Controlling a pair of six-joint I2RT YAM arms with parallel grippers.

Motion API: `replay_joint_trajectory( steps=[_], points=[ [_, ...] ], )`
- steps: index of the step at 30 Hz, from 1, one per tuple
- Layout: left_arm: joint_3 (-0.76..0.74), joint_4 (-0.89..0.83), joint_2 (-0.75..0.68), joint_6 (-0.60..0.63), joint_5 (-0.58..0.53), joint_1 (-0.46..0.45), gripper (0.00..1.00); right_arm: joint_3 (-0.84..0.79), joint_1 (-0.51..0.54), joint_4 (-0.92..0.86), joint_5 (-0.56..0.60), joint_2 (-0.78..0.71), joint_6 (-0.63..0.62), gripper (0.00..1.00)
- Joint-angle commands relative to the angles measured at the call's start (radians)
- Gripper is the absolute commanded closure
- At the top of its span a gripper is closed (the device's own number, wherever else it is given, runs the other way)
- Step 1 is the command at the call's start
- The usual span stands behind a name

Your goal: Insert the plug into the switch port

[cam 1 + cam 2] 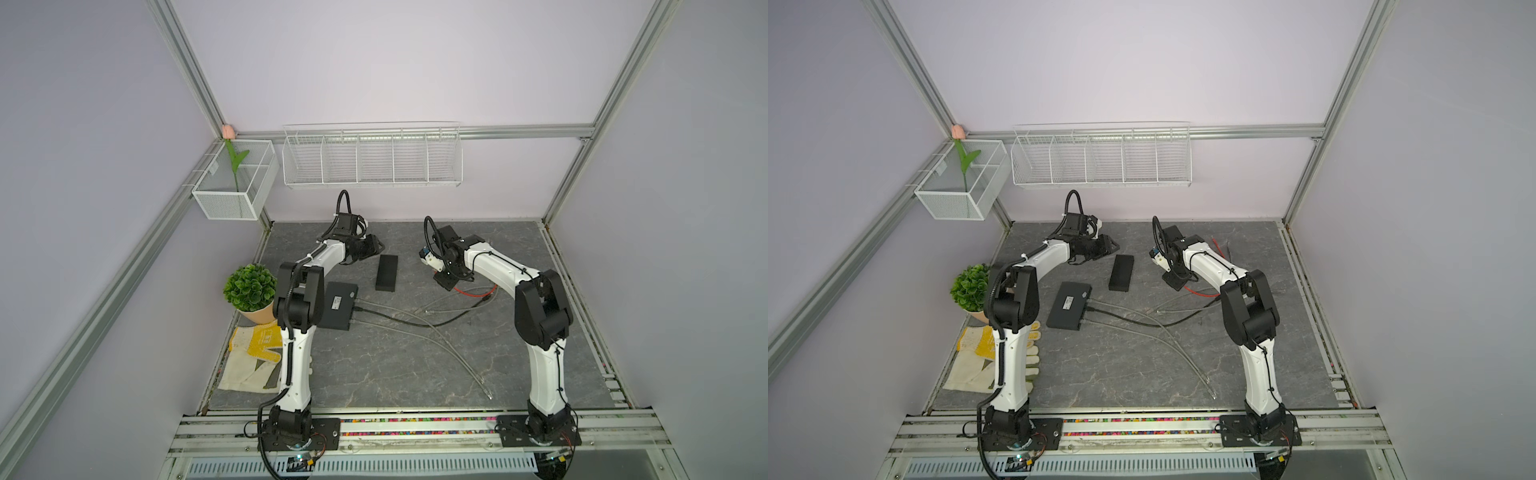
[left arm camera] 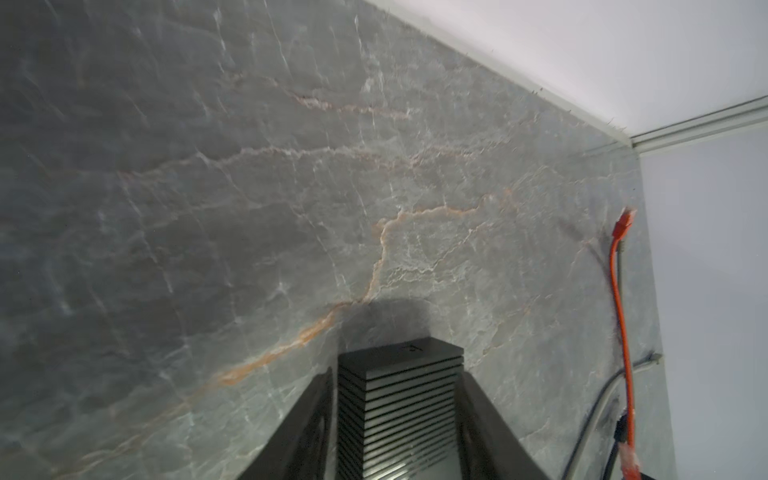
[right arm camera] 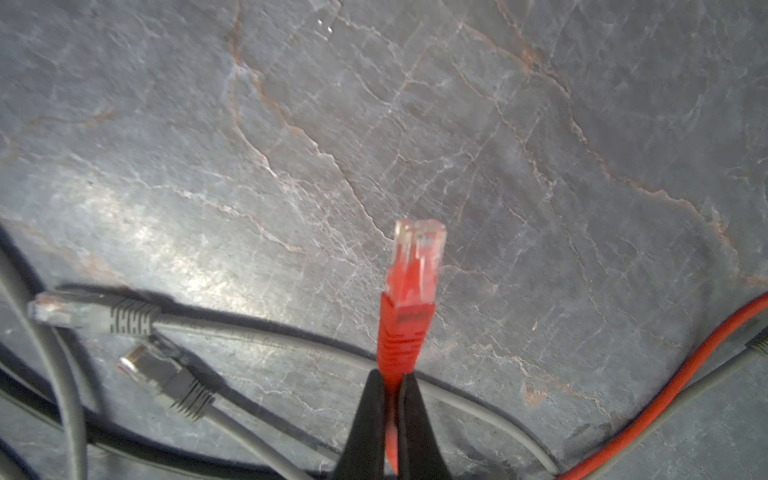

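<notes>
Lit softly and evenly from above in both top views, with only weak shadows on the counter [image 1: 374, 374] under the arms. Stretched by a wide lens, leaning outward in the frame posts [image 1: 619, 83] toward the corners. Dim and smeared in the left wrist view, with a dark shadow just beyond the ribbed black block [image 2: 399, 399]. Sharper in the right wrist view around the red plug [image 3: 411, 282], yet washed by a bright glare patch [image 3: 166, 257] near the grey plugs [image 3: 91, 318], with hard cable shadows and soft corners.

On the counter [image 1: 374, 374], the network switch [image 1: 338, 307] lies centre-left, a ribbed box [image 1: 386, 272] to its upper right, a potted plant [image 1: 250, 286] and gloves [image 1: 253, 357] at left, and the plug [image 3: 411, 282] over cables [image 3: 266, 338] at centre-right.
</notes>
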Motion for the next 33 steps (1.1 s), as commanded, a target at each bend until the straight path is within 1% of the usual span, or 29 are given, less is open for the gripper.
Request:
replay_joint_trajectory(
  steps=[1,5,11,16,20,24,26,28,30,33],
  points=[
    [0.034,-0.088,0.019,0.044,-0.035,-0.033,0.52,-0.022,0.021,0.015,0.005,-0.015,-0.016,0.93],
    [0.034,-0.093,0.034,0.041,-0.044,-0.064,0.53,-0.023,0.033,0.009,0.024,-0.006,-0.016,0.93],
    [0.008,-0.068,0.011,0.048,-0.020,-0.116,0.54,-0.062,0.046,0.015,0.009,-0.026,-0.028,0.93],
    [-0.032,-0.024,-0.020,0.027,-0.009,-0.082,0.55,-0.078,0.067,0.044,-0.025,-0.026,-0.058,0.93],
    [-0.105,0.013,-0.048,0.033,0.010,-0.054,0.56,-0.027,0.095,0.045,-0.016,0.032,-0.084,0.93],
    [-0.182,0.074,-0.080,0.034,0.083,-0.018,0.62,0.068,0.113,0.004,-0.014,0.097,-0.094,0.93],
    [-0.184,0.074,-0.080,0.048,0.126,-0.008,0.64,0.104,0.119,-0.016,-0.014,0.120,-0.101,0.93],
    [-0.166,0.044,-0.075,0.072,0.137,-0.007,0.66,0.125,0.122,-0.027,-0.017,0.137,-0.105,0.93],
    [-0.157,0.040,-0.071,0.079,0.165,-0.005,0.67,0.147,0.124,-0.044,-0.017,0.156,-0.108,0.93],
    [-0.147,0.037,-0.061,0.076,0.175,-0.007,0.67,0.188,0.123,-0.083,0.005,0.186,-0.108,0.93]
  ],
)
